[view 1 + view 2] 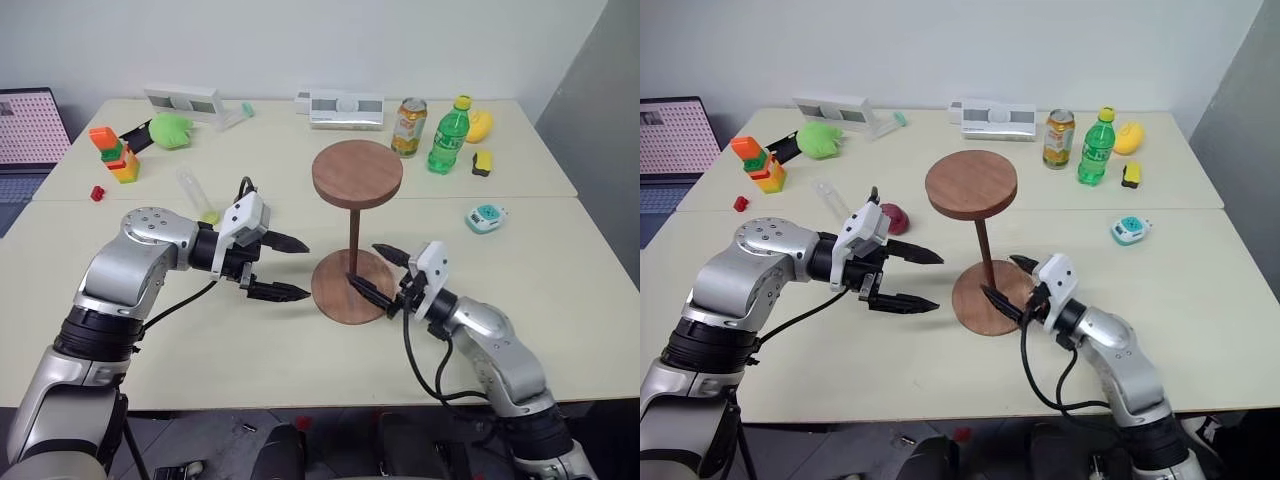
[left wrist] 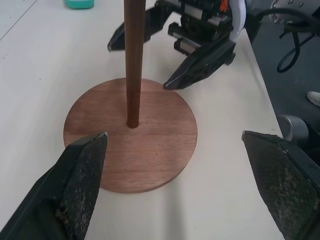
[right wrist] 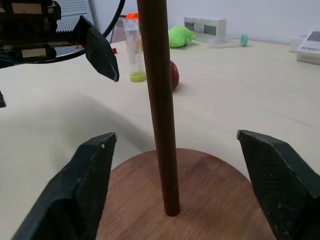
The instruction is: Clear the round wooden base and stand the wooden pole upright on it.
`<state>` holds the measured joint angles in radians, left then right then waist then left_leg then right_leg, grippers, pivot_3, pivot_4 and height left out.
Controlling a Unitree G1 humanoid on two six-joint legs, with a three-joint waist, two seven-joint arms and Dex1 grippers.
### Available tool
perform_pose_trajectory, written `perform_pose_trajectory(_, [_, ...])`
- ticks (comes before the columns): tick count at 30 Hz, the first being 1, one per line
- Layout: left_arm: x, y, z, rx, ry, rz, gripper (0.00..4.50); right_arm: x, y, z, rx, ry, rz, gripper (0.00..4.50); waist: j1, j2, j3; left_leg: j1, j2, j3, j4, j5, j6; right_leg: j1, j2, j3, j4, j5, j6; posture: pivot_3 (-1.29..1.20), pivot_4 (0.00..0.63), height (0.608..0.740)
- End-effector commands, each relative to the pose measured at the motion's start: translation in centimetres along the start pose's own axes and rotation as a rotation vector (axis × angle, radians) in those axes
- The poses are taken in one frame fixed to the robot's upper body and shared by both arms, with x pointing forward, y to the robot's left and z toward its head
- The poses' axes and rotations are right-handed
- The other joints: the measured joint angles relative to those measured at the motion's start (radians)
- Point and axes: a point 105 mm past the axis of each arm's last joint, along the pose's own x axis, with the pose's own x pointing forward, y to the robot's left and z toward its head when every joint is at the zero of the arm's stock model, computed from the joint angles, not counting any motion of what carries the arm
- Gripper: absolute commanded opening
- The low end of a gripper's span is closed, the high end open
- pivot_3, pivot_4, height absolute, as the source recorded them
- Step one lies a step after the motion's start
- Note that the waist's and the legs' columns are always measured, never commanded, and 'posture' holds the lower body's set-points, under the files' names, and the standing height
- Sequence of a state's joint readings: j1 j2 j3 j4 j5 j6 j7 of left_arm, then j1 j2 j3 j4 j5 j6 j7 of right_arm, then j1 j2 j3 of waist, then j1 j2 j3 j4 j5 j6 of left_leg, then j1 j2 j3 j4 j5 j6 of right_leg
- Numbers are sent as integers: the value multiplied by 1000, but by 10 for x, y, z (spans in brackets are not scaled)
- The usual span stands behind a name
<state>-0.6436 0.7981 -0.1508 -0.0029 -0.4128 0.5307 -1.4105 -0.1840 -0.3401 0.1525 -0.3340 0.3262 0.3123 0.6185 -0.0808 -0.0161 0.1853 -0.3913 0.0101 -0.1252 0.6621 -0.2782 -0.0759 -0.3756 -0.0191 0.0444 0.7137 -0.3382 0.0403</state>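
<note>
- The right gripper (image 1: 378,269) is nearest, low over the pale cream worktop (image 1: 200,340), its two black fingers (image 1: 366,289) spread wide, one over the near rim of the base and the other beside the pole, touching neither.
- The left gripper (image 1: 288,267) hangs just to the left of the base, its fingers (image 1: 278,291) also spread apart and empty, pointing toward the pole.
- The flat, round, reddish-brown wooden base (image 1: 335,300) lies on the worktop between the two grippers, with nothing else on it.
- The thin, dark-brown wooden pole (image 1: 354,232) stands upright in the small hole at the centre of the base, with its round reddish-brown top disc (image 1: 357,172) uppermost and roughly level.
- In the right wrist view the pole (image 3: 160,105) rises straight between the spread fingers with a clear gap on both sides.
- A clear plastic tube with a green end (image 1: 197,195) lies further back to the left, near a small dark-red round object (image 1: 894,218).
- A red, green and yellow block stack (image 1: 115,154) and a small red block (image 1: 97,193) sit at the far left.
- A green plush toy (image 1: 170,129), two white boxes (image 1: 345,108), a drink can (image 1: 408,127), a green bottle (image 1: 448,135), a yellow item (image 1: 481,126) and a small teal gadget (image 1: 486,217) line the far side.
</note>
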Motion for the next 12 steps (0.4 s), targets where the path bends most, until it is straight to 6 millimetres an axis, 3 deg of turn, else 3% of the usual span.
perform_pose_trajectory(1, [-7, 0, 5, 5, -4, 8, 4500, -36, -5, 24, -20, 55, 95, 4451, 3, 0, 0, 0, 0, 0, 0, 0, 0, 0, 0, 0, -1, 0, 0, 0, 150, 740])
perform_pose_trajectory(9, [-16, -2, 2, -29, -1, 39, 4500, -76, -24, 63, -39, 176, 200, 4451, 7, 2, 1, -1, 0, 1, 0, 0, 0, 0, 0, 1, -1, 0, 0, 0, 150, 740])
perform_pose_trajectory(12, [-20, -5, 4, -23, -9, 31, 4500, -80, -23, 64, -37, 212, 225, 4451, 8, 1, 1, -1, 0, 0, 0, 0, 0, 1, 0, -1, -1, 0, 0, 0, 150, 740])
